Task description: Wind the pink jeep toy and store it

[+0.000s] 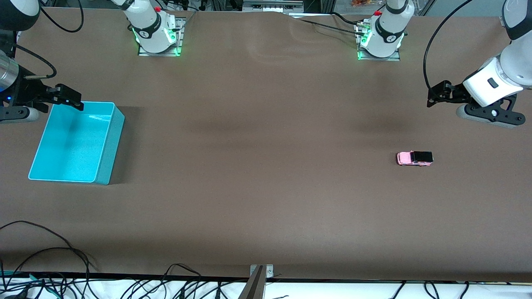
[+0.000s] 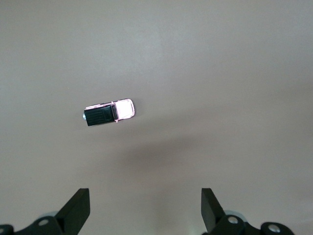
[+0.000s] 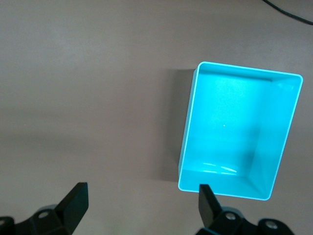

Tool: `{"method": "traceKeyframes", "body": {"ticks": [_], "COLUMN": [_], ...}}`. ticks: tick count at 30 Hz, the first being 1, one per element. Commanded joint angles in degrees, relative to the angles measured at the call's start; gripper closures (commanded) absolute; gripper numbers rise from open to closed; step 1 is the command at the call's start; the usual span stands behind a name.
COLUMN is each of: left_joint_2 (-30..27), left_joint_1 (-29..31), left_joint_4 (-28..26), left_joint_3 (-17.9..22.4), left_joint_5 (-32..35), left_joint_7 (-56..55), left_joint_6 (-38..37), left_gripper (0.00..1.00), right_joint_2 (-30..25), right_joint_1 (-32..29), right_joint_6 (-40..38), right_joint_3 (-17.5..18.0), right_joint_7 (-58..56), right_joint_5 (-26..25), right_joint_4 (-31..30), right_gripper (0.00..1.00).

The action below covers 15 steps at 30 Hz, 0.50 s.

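So the pink jeep toy (image 1: 415,158) sits on its wheels on the bare desk (image 1: 257,174), toward the left arm's end, well apart from the turquoise bin (image 1: 104,170) at the right arm's end, which looks empty. Its long axis runs along the desk's length, black roof end pointing at the left arm's end. The left gripper (image 1: 432,99) hangs up in the air near that end edge, fingers spread wide, nothing held; the jeep lies ahead of the fingertips, not between them. Left arm is clearly nearer, likely the one to reach. The right gripper (image 1: 75,99) waits over the bin's rim, fingers apart, empty.
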Motion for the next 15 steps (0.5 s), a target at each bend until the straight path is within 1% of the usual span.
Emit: {"method": "traceKeyframes", "body": {"ticks": [1, 15], "left_joint_2": [-1.3, -1.3], "left_joint_1": [0.3, 0.4], "left_joint_4": [-1.4, -1.4], "left_joint_3": [-0.3, -0.3], "left_joint_5": [-0.9, -1.0], "left_joint_7": [-0.5, -0.5], "left_joint_6": [1.0, 0.9], "left_gripper": [0.0, 0.0], "right_joint_2": [0.0, 0.0], "right_joint_1": [0.1, 0.1], "right_joint_6": [-1.3, -1.3], "right_joint_3": [0.1, 0.2], "right_joint_7": [0.1, 0.0], "right_joint_5": [-0.3, -0.5], "right_joint_4": [1.2, 1.3], "right_gripper": [0.0, 0.0]}}
